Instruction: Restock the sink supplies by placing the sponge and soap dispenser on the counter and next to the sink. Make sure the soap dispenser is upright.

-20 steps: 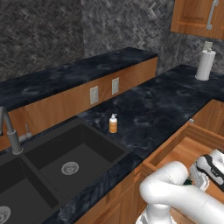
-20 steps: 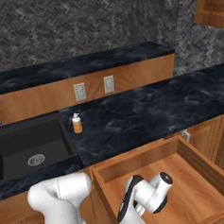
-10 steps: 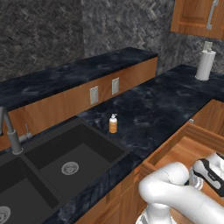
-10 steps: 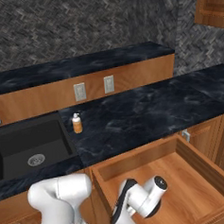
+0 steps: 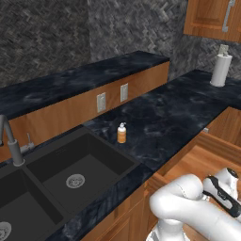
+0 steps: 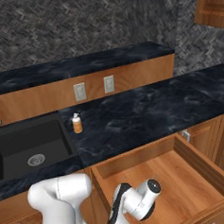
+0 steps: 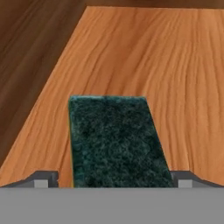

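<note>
We saw the sponge (image 7: 116, 142) between our claw (image 7: 113, 179) tips, in the drawer (image 6: 185, 184). Whether they gripped it, we couldn't tell. The soap (image 5: 122, 133) stood upright on the table (image 5: 169, 113), at the sink's (image 5: 70, 174) two o'clock.

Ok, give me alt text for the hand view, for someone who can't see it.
A sponge, dark green scrubbing side up, lies on the orange-brown wooden drawer floor directly between the two grey fingertips of the gripper, which stand just off its two sides. A darker wooden wall runs along the left.
</note>
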### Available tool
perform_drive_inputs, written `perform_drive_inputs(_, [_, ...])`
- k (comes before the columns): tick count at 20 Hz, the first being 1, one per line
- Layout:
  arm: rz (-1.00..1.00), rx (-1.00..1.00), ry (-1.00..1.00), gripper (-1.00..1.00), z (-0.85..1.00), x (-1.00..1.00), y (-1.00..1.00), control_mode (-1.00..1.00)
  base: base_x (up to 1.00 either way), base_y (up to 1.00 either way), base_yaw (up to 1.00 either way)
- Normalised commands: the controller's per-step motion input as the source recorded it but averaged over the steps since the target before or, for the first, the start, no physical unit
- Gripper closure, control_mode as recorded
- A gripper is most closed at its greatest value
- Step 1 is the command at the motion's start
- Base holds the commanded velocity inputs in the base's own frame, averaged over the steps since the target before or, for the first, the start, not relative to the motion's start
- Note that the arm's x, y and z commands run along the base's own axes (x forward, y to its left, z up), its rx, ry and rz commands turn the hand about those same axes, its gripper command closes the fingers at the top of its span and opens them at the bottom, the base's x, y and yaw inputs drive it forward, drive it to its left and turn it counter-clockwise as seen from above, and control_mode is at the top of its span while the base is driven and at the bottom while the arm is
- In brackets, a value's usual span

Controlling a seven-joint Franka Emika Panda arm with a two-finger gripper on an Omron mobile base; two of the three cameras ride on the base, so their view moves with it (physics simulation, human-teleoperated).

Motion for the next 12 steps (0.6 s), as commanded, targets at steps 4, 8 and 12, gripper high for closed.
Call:
perform_drive_inputs(4, [-0.15,0.00,0.00,1.00,-0.28,0.06,0.30,-1.00,0.00,0.00,0.00])
perform_drive_inputs(8, [-0.09,0.00,0.00,1.00,0.02,0.00,0.02,-1.00,0.00,0.00,0.00])
perform_drive_inputs(12, [-0.01,0.00,0.00,1.00,0.86,-0.05,-0.12,-1.00,0.00,0.00,0.00])
